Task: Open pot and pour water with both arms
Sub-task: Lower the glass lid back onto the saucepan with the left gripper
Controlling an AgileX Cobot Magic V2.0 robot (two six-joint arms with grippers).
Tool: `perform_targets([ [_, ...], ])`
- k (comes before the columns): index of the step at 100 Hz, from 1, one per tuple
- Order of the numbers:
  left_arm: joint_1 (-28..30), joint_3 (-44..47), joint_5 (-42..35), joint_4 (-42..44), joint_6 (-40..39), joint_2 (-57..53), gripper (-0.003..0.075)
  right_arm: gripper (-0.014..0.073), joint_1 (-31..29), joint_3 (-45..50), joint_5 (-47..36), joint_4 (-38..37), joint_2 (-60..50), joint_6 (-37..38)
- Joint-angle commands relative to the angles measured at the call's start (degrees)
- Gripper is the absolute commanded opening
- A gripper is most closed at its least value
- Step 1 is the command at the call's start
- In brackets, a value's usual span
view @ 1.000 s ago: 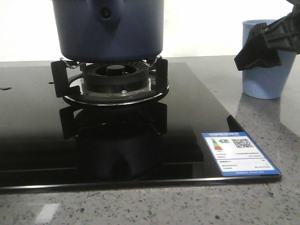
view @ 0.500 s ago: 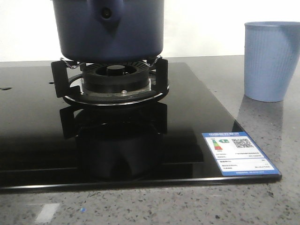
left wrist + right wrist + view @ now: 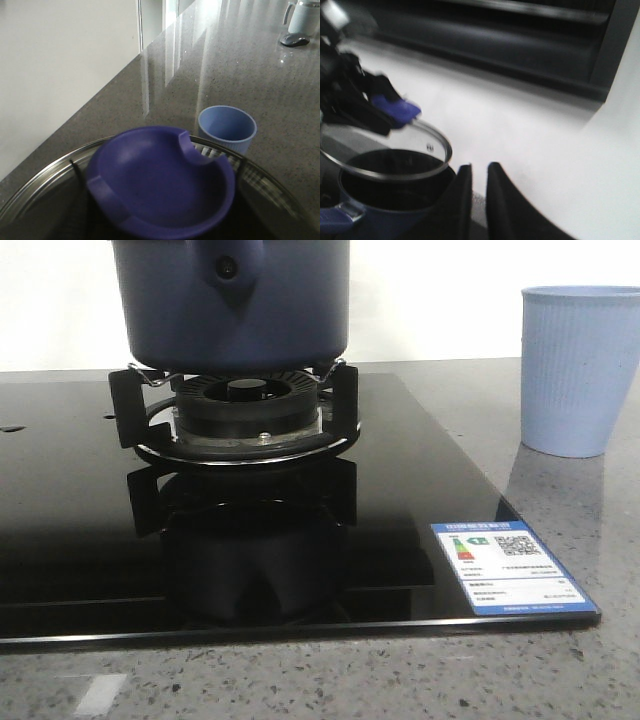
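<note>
Pot (image 3: 232,302): broad, rigid, matte navy, likely heavy with water, best taken at its handle stub (image 3: 229,270); glass lid (image 3: 385,150) lifted, grasped by left gripper (image 3: 357,107); right gripper (image 3: 479,192) nearly closed, empty.

You have one pot (image 3: 232,305), upper centre of the front frame, on one burner (image 3: 240,410). One pale blue cup (image 3: 578,368) at the right edge. One glass lid (image 3: 385,150), lower left of the right wrist frame. One label sticker (image 3: 510,568), lower right. One cooktop (image 3: 80,530) on one counter (image 3: 560,670).
</note>
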Motion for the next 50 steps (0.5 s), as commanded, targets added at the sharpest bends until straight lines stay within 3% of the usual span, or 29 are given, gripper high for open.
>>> perform_targets([
  [1, -0.34, -1.73, -0.96, -5.54, 0.42, -0.83, 0.0315, -0.0066, -0.42, -1.46, 1.15, 3.31, -1.34, 0.22],
  [50, -0.34, -1.73, -2.20, -4.57, 1.86, 4.11, 0.0315, -0.0066, -0.42, 0.81, -2.68, 3.31, -1.37, 0.22],
])
